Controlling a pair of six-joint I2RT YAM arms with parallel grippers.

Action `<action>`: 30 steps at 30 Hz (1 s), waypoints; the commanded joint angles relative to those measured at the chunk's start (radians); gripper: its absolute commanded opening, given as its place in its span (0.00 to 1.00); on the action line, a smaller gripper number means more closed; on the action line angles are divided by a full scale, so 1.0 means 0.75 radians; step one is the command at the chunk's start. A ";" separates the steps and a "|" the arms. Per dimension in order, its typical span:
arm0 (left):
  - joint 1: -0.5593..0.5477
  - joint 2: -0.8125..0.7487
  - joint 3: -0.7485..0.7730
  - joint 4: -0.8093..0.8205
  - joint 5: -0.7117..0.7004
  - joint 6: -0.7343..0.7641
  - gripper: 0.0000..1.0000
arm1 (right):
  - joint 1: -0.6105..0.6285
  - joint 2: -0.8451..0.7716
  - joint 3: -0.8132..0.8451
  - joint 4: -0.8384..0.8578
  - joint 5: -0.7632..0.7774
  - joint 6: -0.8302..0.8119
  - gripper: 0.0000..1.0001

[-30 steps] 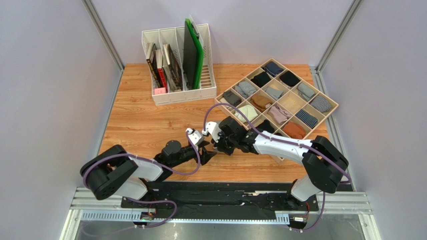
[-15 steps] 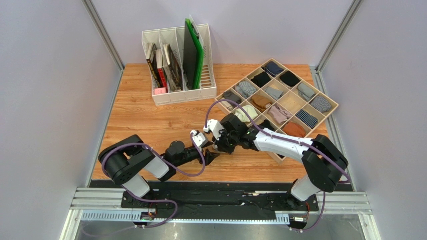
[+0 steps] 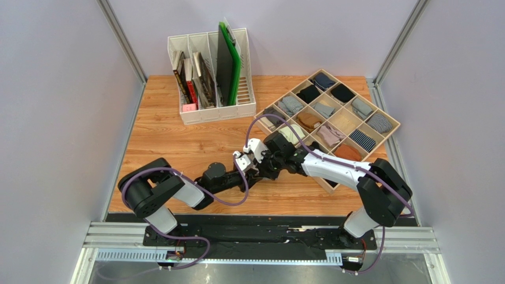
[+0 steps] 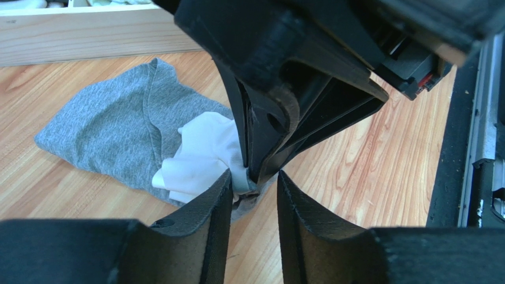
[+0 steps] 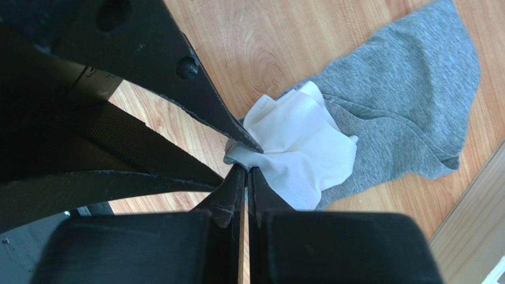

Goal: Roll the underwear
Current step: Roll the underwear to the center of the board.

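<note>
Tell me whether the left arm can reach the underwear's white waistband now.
Probably yes. The left end effector is open right at the bunched waistband of the underwear, but the right end effector, shut on that edge, sits inside its gap and crowds the grasp.

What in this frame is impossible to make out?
Left wrist: near edge of the underwear hidden behind the right tool and left tool.
Top external: the garment is hidden beneath both tools.
Right wrist: its far corner is cut off by the top edge.
Both wrist views: bunched white band hides any print.
</note>
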 commanded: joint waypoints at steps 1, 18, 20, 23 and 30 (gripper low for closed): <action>-0.001 -0.058 0.072 -0.099 0.007 -0.008 0.37 | 0.010 -0.014 0.061 -0.003 -0.056 0.003 0.00; -0.005 -0.058 0.139 -0.273 -0.012 -0.032 0.55 | -0.019 -0.037 0.065 -0.003 -0.089 0.011 0.00; -0.011 -0.044 0.154 -0.296 -0.016 -0.032 0.52 | -0.023 -0.043 0.067 -0.005 -0.093 0.011 0.00; -0.011 -0.044 0.162 -0.316 -0.018 -0.028 0.44 | -0.029 -0.049 0.067 -0.005 -0.105 0.015 0.00; -0.015 -0.023 0.223 -0.426 0.003 -0.028 0.18 | -0.041 -0.047 0.067 0.003 -0.125 0.021 0.00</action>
